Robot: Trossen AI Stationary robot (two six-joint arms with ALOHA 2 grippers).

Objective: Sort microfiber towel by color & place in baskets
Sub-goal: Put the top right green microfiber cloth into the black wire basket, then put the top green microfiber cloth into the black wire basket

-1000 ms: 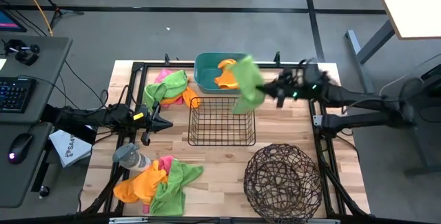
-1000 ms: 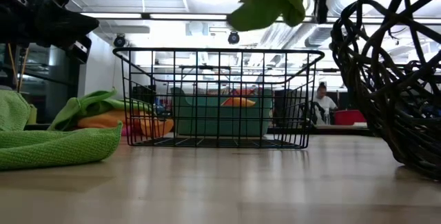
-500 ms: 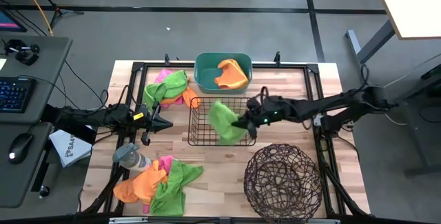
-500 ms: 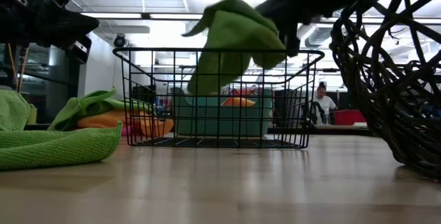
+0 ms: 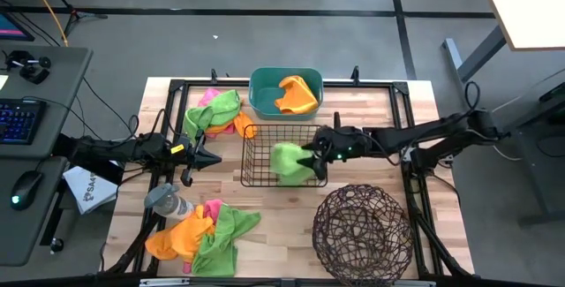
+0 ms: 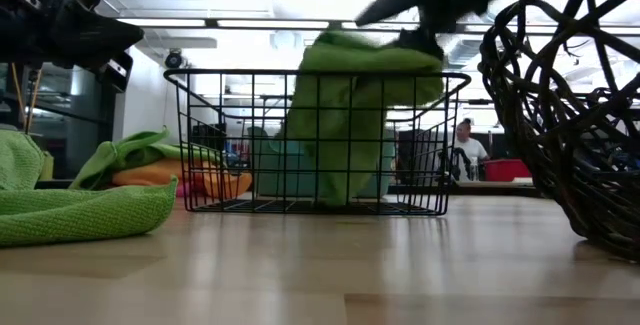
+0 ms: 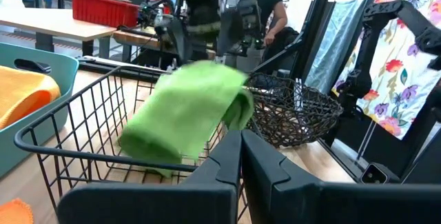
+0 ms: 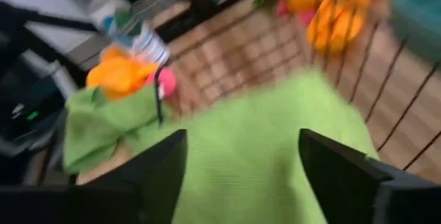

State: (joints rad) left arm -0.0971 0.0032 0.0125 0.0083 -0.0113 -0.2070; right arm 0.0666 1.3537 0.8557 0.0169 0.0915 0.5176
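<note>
**One green towel in, lots still to sort**

Nearest, at about 7 o'clock on the table, a mixed pile of orange, green and pink towels still lies loose, just beside a grey bottle. At about 5 o'clock sits the round twig basket. Nothing bright shows inside it, so I think it has no towel yet.

In the middle stands the black wire basket. A green towel hangs down into it on its 3 o'clock side, with the bottom of the cloth near the basket floor. The right gripper is just above that rim. Its fingers are spread wide with the green cloth lying between them, so I think it is letting go.

At 9 o'clock the left gripper waits just beside the wire basket, holding nothing. Its fingers are pressed together.

Farther back, at about 11 o'clock, a second pile of green, pink and orange towels is still unsorted. At 12 o'clock the teal tub already holds an orange towel.

So two towels are about in place. Both piles still need sorting, and no pink one is in a basket yet.
</note>
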